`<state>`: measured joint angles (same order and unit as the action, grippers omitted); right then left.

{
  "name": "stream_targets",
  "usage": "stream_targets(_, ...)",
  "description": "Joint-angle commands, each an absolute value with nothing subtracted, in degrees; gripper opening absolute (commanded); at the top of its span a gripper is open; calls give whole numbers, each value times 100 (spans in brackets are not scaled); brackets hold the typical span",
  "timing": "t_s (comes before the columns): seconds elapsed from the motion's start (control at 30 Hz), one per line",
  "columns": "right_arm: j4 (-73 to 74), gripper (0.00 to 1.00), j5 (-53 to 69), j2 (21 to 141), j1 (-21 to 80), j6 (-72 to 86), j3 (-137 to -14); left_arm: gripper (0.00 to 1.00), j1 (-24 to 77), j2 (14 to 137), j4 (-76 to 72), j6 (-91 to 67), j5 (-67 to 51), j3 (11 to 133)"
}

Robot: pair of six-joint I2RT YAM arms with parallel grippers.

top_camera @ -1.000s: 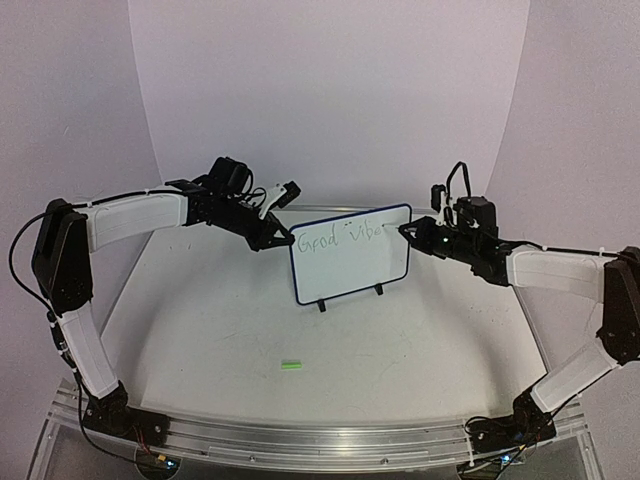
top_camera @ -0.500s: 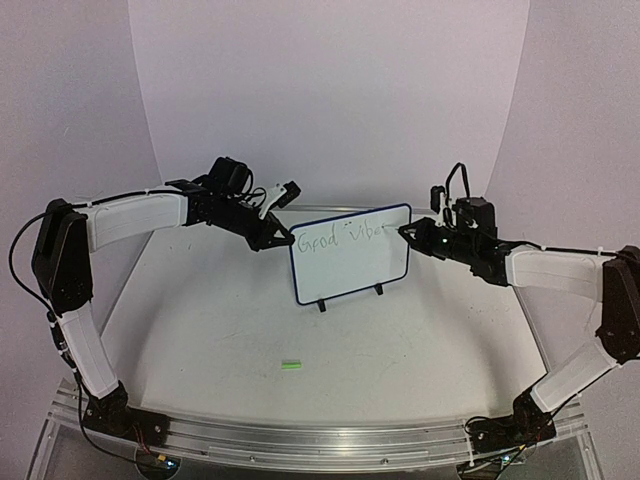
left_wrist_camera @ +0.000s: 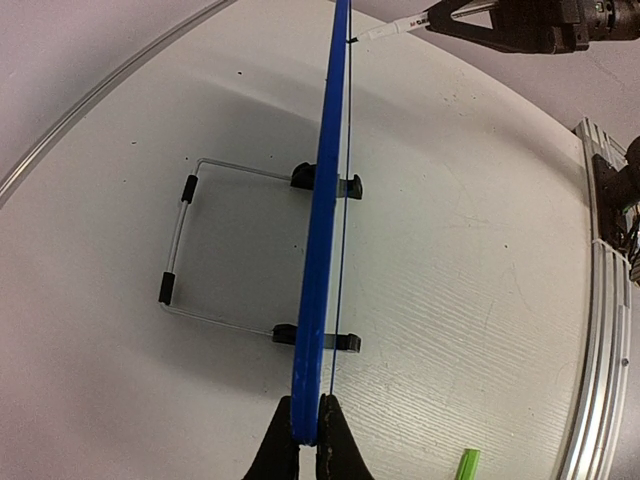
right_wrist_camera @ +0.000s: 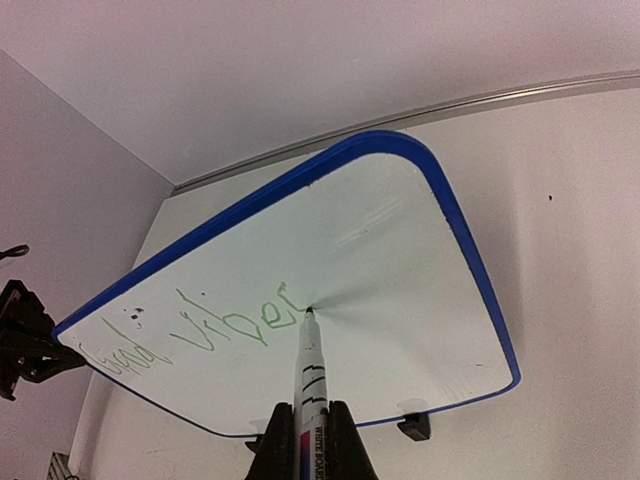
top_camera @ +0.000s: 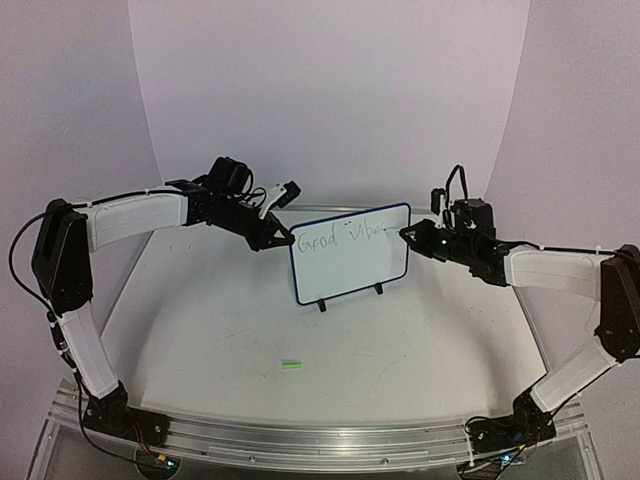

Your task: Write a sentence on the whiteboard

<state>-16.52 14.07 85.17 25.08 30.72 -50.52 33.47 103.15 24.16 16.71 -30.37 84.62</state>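
1. Top external view: the whiteboard (top_camera: 350, 265) stands upright on two black feet (top_camera: 322, 306) near the middle of the table (top_camera: 200, 330). Its face is turned toward the arms, and it sits between the two grippers.
2. The left gripper (top_camera: 284, 240) is closed on the board's upper left edge. The left wrist view, looking along the board edge-on, shows both fingertips pinching the blue rim (left_wrist_camera: 322, 250).
3. The right gripper (top_camera: 410, 233) reaches in from the right, fingers clamped around a marker (right_wrist_camera: 307, 380) whose tip touches the white surface.
4. The sentence (right_wrist_camera: 190, 335), in thin green handwriting, runs in a single line along the upper part of the board. "Good vibe" reads clearly, and the marker tip rests at the end of a final, less legible letter.
5. A bent wire stand (left_wrist_camera: 180, 245) lies flat on the table behind the board, joined to the feet.
6. A small green piece (top_camera: 291, 365) lies on the table, well apart from the board, toward the arms' bases.
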Motion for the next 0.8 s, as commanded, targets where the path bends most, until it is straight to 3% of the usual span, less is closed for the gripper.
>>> stream_targets(0.0, -1703, 0, 1081, 8385, 2492, 3107, -5010, 0, 3313, 10204, 2566, 2015, -2549, 8385)
stream_targets(0.77, -1608, 0, 1549, 8673, 2489, 2994, -5174, 0, 3312, 10178, 2567, 2018, -2548, 8385)
